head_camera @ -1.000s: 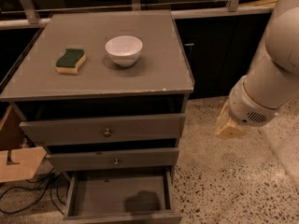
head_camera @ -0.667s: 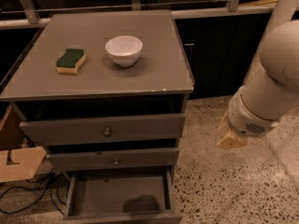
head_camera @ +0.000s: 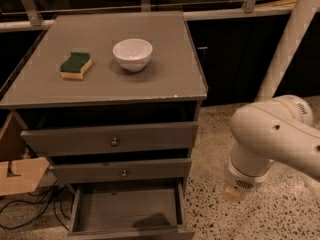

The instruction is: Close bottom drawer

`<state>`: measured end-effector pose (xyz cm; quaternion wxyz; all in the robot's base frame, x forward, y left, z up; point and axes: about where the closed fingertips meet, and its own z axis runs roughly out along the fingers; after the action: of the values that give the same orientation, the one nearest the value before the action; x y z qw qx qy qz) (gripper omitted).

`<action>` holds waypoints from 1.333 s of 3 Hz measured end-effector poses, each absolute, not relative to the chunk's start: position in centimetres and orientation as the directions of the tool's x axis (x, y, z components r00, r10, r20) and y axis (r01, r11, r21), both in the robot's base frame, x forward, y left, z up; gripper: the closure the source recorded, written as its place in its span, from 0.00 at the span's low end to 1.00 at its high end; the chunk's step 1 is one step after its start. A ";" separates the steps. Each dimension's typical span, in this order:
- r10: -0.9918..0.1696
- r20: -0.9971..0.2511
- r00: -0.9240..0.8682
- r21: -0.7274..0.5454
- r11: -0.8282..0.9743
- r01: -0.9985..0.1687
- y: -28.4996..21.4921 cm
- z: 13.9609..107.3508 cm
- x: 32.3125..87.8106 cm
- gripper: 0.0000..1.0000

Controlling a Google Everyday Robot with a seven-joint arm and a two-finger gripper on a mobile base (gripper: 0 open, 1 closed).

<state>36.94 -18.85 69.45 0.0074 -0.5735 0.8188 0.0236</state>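
Downward and a little toward the cabinet (head_camera: 165, 84) is how the arm (head_camera: 272, 134) has shifted since 0.7 s ago. Its white elbow is now bent low over the speckled floor (head_camera: 280, 219), and the wrist points straight down. Only a tan tip of the gripper (head_camera: 234, 195) shows under the wrist. It hangs just above the floor, to the right of the bottom drawer (head_camera: 125, 206) and apart from it. Whether the gripper is released or clenched cannot be told, and it holds nothing visible. The bottom drawer is pulled well out at the foot of the cabinet, its grey box interior open to view. The 2 drawers above it sit nearly closed. A white bowl (head_camera: 132, 54) and a green-and-yellow sponge (head_camera: 76, 65) rest apart on the cabinet top.
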 end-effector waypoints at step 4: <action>-0.917 0.038 -0.397 0.137 0.398 -0.907 -16.8 58.5 33.4 1.00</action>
<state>33.37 -16.82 58.54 -0.0537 -0.5466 0.8343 0.0471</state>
